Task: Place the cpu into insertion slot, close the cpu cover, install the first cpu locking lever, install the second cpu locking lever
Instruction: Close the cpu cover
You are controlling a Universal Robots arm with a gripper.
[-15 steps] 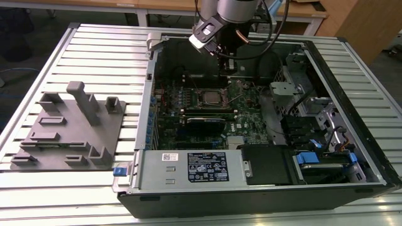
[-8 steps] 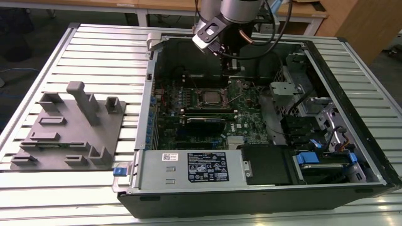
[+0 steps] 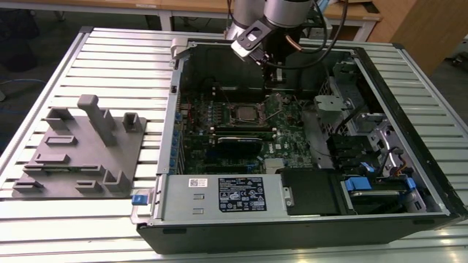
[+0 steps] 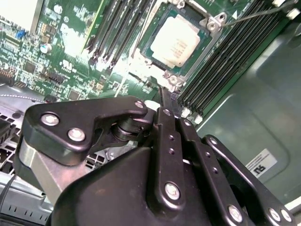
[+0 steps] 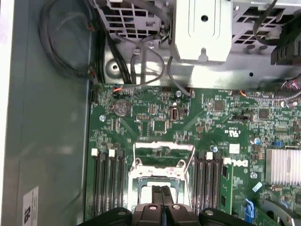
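The cpu (image 4: 176,40) is down in the slot (image 4: 212,22), silver top up. A strip of its green edge shows all round in the second wrist view. The cover (image 5: 164,144) is not down on it. In the first wrist view the thin frame tilts back on the side of the slot away from the fingers, and green board (image 5: 155,122) shows through its cut-out. A wire lever (image 4: 256,13) angles away from one slot corner and looks unlatched, crossing above the black memory slots (image 4: 225,61).

The gripper (image 5: 161,189) is clenched, its two fingers (image 4: 164,101) pressed flat together. In both wrist views the tips sit right at the slot's edge, beside a corner tab. Whether they touch the metal, I cannot tell.

Moving outward, memory slots flank the slot on both sides. A coin cell (image 5: 122,107) sits on the board beyond the cover, and a finned heatsink (image 5: 282,165) lies off to one side.

In the exterior view the arm (image 3: 281,13) reaches down into the open case (image 3: 409,109), which lies flat on a slatted table (image 3: 109,60). A power supply (image 3: 219,194) runs along the case's near wall. A grey fixture (image 3: 80,148) with upright pegs rests on the table at the exterior view's left, just beside the case.
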